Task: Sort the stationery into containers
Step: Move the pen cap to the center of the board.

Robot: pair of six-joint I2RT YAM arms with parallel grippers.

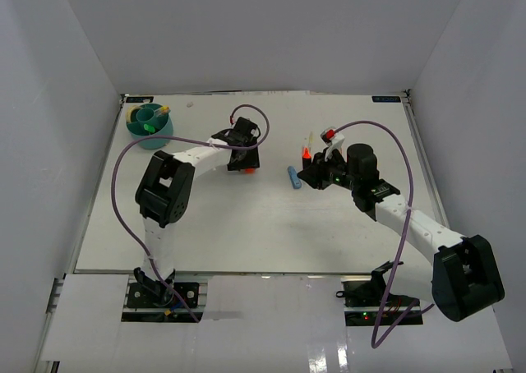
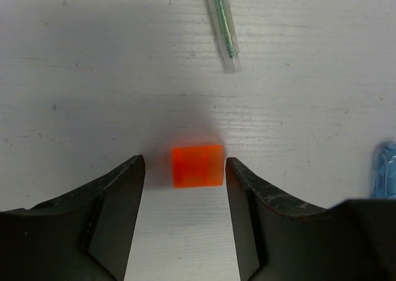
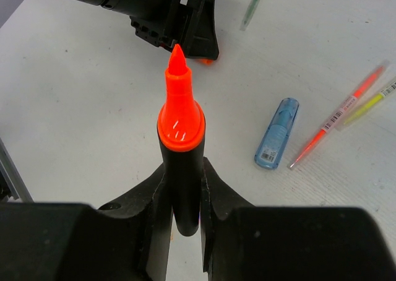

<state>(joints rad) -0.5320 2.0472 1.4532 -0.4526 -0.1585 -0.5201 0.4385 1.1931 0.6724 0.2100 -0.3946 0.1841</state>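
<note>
A small orange piece (image 2: 197,166) lies on the table between the tips of my open left gripper (image 2: 184,162), apart from both fingers. It also shows in the top view (image 1: 246,170), under the left gripper (image 1: 244,161). My right gripper (image 3: 184,169) is shut on the orange-black highlighter (image 3: 180,138), uncapped, with its orange tip pointing away; in the top view this gripper (image 1: 311,174) is at mid-table. A blue highlighter (image 3: 277,132) lies on the table just left of the held one in the top view. The round teal organiser (image 1: 149,126) stands at the far left with items in it.
A thin green pen (image 2: 223,24) lies beyond the orange piece. An orange pen (image 3: 337,117) and a yellow pen (image 3: 371,101) lie beside the blue highlighter. The left gripper's body (image 3: 185,27) is left of the held highlighter. White walls enclose the table.
</note>
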